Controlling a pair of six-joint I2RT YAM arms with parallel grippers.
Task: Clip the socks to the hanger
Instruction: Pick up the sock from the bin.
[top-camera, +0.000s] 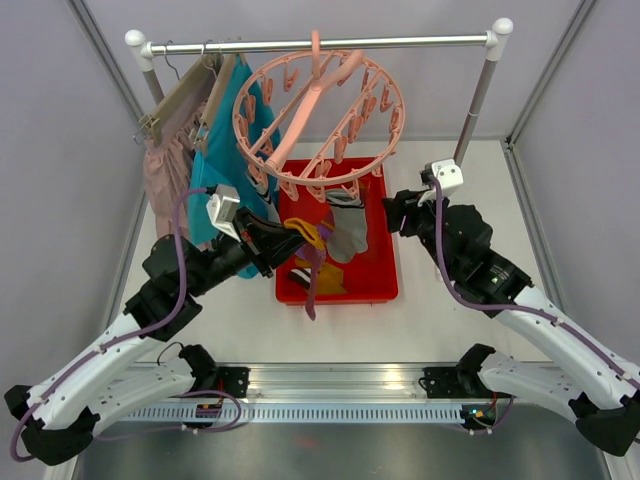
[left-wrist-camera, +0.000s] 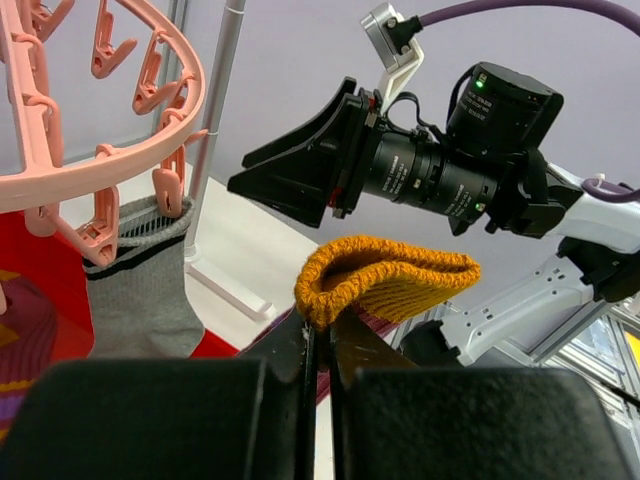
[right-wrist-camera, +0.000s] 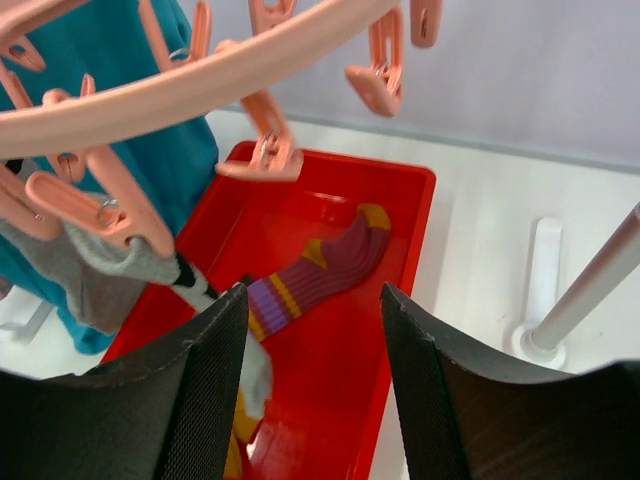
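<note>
1. My left claw (left-wrist-camera: 320, 340) is closed tight on a sock (left-wrist-camera: 385, 275). It pinches the mustard yellow ribbed cuff, which folds over the fingertips. In the top view, a purple part seems to hang down from it.
2. This sock is held in the air above the near left corner of the red tray (top-camera: 388, 285), just below the hanger (top-camera: 392, 118). I judge it very light, soft and floppy, not fragile. The knit is rough, so it should not slip easily.
3. The best place to take it is the cuff. It is the thickest edge, and a clip can bite well there.
4. In the tray, which stands on the white surface (top-camera: 450, 310), lies a purple striped sock (right-wrist-camera: 320, 270). More socks are there, but I cannot tell them apart clearly.
5. My right claw (right-wrist-camera: 310, 400) stands wide and holds nothing. It is near the ring, on the far right side of the tray.
6. A grey sock (left-wrist-camera: 130, 270) hangs by its cuff from two clips. The clips beside it look free.
7. The hanger dangles from the rail, so I think it may swing when a clip is pressed.
</note>
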